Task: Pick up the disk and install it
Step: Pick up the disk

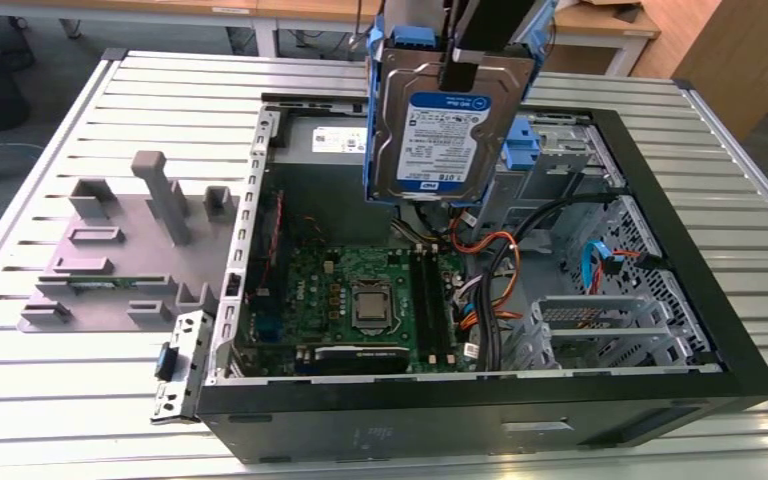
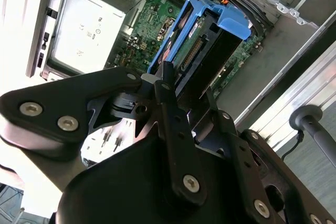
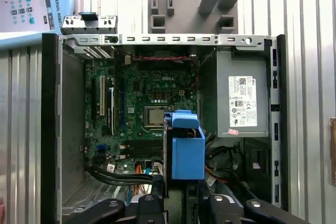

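Observation:
The disk, a silver hard drive with a white-and-blue label in a blue plastic carrier, hangs upright above the open computer case, over the far part of the motherboard. My gripper is shut on its upper end from above. In the second wrist view the disk stands edge-on between the black fingers of the gripper. In the first wrist view the carrier's blue end points down into the case just beyond the gripper.
A grey power supply box fills one corner of the case. A fixed blue bracket and a metal drive cage sit at the exterior view's right, with orange and black cables between. A grey fixture lies on the slatted table.

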You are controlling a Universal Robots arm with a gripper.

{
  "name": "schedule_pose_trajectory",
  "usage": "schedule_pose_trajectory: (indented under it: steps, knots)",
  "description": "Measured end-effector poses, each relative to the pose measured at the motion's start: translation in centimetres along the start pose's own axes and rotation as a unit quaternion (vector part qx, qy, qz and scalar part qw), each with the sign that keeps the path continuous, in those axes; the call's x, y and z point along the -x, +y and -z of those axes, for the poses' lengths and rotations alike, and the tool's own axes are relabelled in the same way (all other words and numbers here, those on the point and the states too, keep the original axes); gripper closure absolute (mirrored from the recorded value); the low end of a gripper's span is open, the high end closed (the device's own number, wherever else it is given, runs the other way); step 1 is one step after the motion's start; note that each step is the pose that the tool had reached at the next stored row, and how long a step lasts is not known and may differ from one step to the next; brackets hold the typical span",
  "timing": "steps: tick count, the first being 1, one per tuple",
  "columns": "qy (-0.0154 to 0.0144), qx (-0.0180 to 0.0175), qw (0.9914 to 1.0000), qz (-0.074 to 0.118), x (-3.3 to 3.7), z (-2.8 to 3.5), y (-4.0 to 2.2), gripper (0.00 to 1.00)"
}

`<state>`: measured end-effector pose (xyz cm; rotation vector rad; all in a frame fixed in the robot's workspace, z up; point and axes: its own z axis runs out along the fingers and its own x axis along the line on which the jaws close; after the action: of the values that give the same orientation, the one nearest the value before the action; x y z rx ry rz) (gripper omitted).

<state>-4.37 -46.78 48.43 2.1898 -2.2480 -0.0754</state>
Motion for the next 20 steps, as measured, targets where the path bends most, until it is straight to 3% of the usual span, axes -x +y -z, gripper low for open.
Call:
schedule_pose_trajectory:
  steps: [3,13,20]
  knots:
    - [0.0014,0.0,1.0,0.0,-0.04,-0.01,0.0,0.65]
    - [0.0014,-0.0001,1.0,0.0,-0.08,-0.03,0.0,0.65]
    - [0.0015,-0.0001,1.0,0.0,-0.66,-0.04,-0.02,0.65]
